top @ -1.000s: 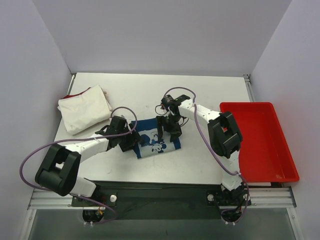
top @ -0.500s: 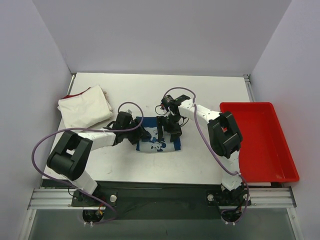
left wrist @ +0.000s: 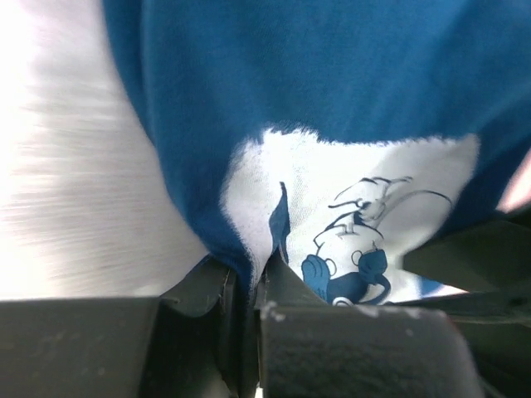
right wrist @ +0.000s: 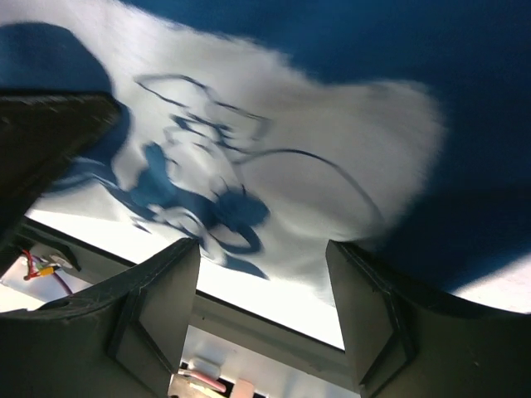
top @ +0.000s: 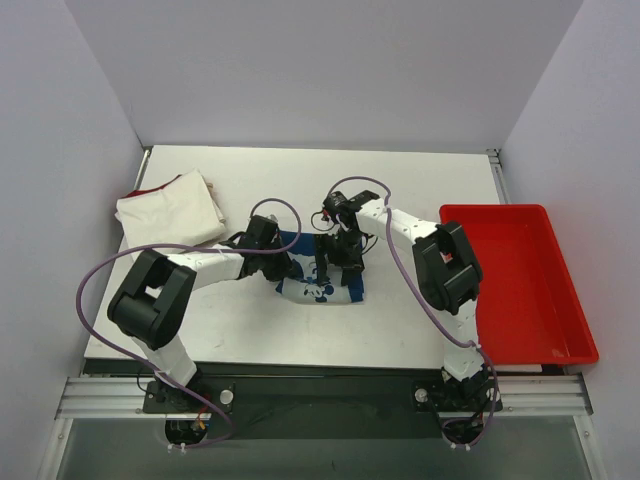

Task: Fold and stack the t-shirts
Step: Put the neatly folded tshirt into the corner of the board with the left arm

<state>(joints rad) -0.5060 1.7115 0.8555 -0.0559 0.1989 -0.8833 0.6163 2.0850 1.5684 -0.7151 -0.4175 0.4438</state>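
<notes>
The dark teal-blue cloth t-shirt with a white printed graphic (top: 322, 284) is bunched at the middle of the white surface (top: 420, 180), its edge pinched tight in the left claw (left wrist: 249, 282). The right claw (right wrist: 261, 278) is spread wide over the print. The folded cream-white cloth t-shirt (top: 170, 215) is seen far left and the red plastic tray (top: 520, 280) far right, both well apart.

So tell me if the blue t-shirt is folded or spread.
Folded: the blue t-shirt lies as a small compact bundle, one edge pinched in the left gripper.
</notes>
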